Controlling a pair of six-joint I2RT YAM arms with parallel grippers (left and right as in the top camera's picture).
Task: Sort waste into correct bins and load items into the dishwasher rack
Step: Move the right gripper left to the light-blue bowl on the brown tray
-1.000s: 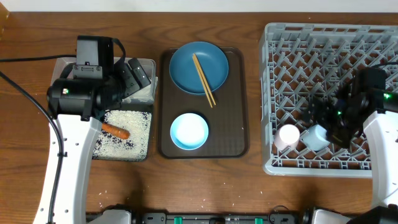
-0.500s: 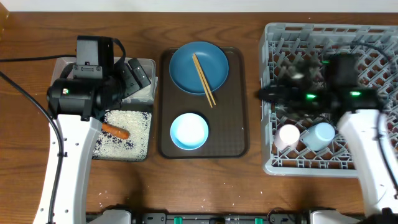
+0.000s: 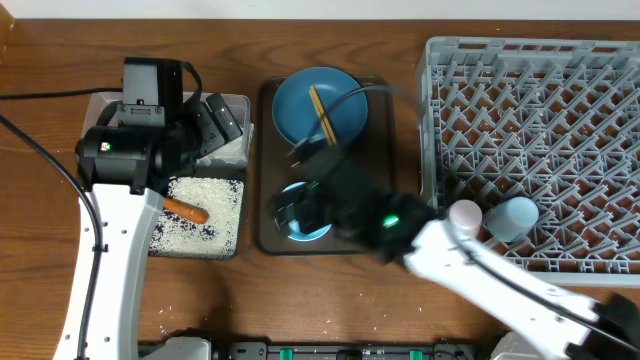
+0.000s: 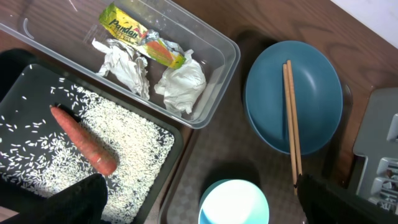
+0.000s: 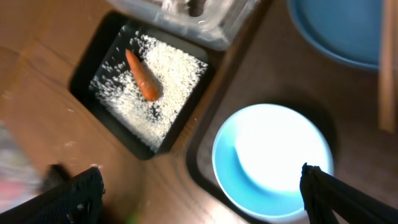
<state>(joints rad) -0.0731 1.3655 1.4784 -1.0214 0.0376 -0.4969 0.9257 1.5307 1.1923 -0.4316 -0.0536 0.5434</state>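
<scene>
Overhead, closest to the robot's edge of the desk (image 3: 250,300), the right arm (image 3: 480,265) reaches in as a blur across the brown tray (image 3: 380,130) to the bowl (image 3: 305,212), which sits on that tray's near half. Seen from the right wrist, the right fingers (image 5: 68,196) stand wide apart at the two lower corners, gripping nothing. The bowl lies below and between them, and I can't tell whether they touch it.

Left of the brown tray is the black tray (image 3: 238,240), with rice (image 3: 205,195) spread over its floor and the carrot (image 3: 186,210) lying on the rice. The left arm (image 3: 110,240) stands over this side. From its wrist, the left fingers (image 4: 68,202) are spread wide too and empty, hanging above the tub.

Over on the right, in the near left corner of the rack (image 3: 560,110), the pink cup (image 3: 465,215) and the blue cup (image 3: 513,215) sit just beside each other.

Farther back, the tub (image 4: 224,56) lies right behind the black tray. It holds the wrapper (image 4: 143,37), the foil (image 4: 123,65) and the paper (image 4: 183,84), all close together.

On the far half of the brown tray rests the plate (image 3: 340,100), with the chopsticks (image 3: 322,115) laid side by side across it. Their near ends poke past the rim toward the bowl.
</scene>
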